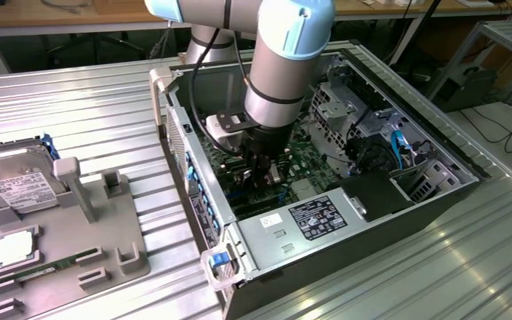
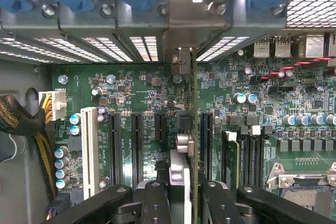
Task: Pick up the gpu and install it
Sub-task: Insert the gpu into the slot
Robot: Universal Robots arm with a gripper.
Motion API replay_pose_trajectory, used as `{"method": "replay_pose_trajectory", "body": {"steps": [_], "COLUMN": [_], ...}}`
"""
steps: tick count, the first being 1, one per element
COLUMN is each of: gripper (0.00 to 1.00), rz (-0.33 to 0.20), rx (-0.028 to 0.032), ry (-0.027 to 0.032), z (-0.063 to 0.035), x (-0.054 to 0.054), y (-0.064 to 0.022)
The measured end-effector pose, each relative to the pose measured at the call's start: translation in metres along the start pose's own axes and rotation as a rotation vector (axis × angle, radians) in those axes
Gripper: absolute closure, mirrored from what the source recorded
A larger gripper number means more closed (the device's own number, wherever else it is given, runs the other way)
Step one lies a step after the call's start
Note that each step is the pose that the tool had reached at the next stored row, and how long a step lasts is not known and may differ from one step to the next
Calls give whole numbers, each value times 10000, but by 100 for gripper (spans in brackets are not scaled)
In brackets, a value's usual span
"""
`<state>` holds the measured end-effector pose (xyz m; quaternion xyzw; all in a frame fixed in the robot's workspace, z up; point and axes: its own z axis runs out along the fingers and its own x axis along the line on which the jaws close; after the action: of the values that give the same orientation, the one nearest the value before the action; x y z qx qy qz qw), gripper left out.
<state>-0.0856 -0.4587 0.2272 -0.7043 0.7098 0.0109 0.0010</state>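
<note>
One arm reaches down into the open computer case [image 1: 327, 220], its end effector [image 1: 265, 172] low over the motherboard [image 2: 136, 103] and clamped on the gpu [image 2: 193, 129]; in the wrist view the card stands edge-on between the two black fingers [image 2: 157, 203], its metal bracket [image 2: 181, 59] up against the case's rear slot wall; the card sits just beside four black expansion slots and one white slot [image 2: 89, 150] on the motherboard; whether it is fully seated, I cannot tell. Outside the case, toward the exterior view's left, one grey fixture [image 1: 69, 247] on the metal surface [image 1: 87, 120] carries one hard drive [image 1: 21, 187] and one green memory stick [image 1: 47, 270].
</note>
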Motion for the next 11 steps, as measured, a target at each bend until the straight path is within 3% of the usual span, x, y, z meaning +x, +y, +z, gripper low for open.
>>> {"method": "replay_pose_trajectory", "body": {"steps": [11], "gripper": [71], "rz": [0], "rx": [-1], "ry": [2], "z": [46], "x": [1], "y": [0]}}
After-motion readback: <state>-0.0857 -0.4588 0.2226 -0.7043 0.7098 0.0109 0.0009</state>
